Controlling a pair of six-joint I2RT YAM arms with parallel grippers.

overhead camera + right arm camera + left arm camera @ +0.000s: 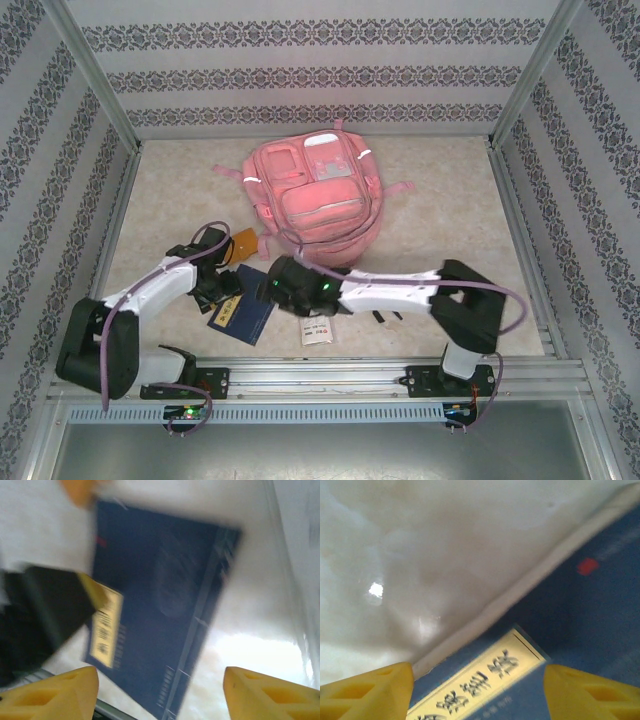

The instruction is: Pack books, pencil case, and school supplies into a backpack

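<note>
The pink backpack (310,195) lies at the middle back of the table. In front of it, the navy booklet (240,318) with a yellow label lies flat. My left gripper (224,290) hovers open over its left edge, and the yellow fingers straddle the label (477,685) without closing on it. My right gripper (270,285) hangs open over the right part of the booklet (160,630), jaws wide and nothing between them (160,690). The white pencil case (318,334) lies under the right forearm. Two black pens (386,318) lie to its right.
An orange-brown flat piece (243,243) lies by the backpack's left corner, beside the left wrist. The left gripper's black body (40,615) shows close at the left of the right wrist view. A metal rail (320,378) runs along the near edge, and patterned walls enclose the table.
</note>
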